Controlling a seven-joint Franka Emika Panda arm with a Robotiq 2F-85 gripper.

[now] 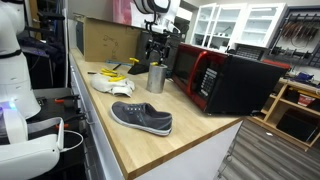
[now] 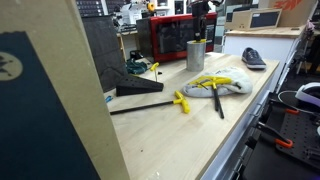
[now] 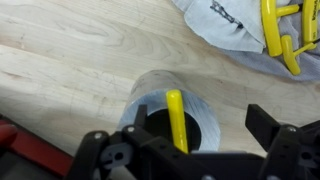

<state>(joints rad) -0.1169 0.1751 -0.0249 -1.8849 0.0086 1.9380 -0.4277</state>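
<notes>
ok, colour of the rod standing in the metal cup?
Yellow. The rod inside the cup shows best in the wrist view.

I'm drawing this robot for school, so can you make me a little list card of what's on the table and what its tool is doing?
Surface: wooden counter
Robot part: tool, open, right over the metal cup
Inside cup: yellow stick, standing up, not pinched
Beside cup: red and black microwave
Near edge: gray shoe, resting on its sole
Other side of cup: white cloth with yellow-handled tools on it
Back: cardboard box
</notes>
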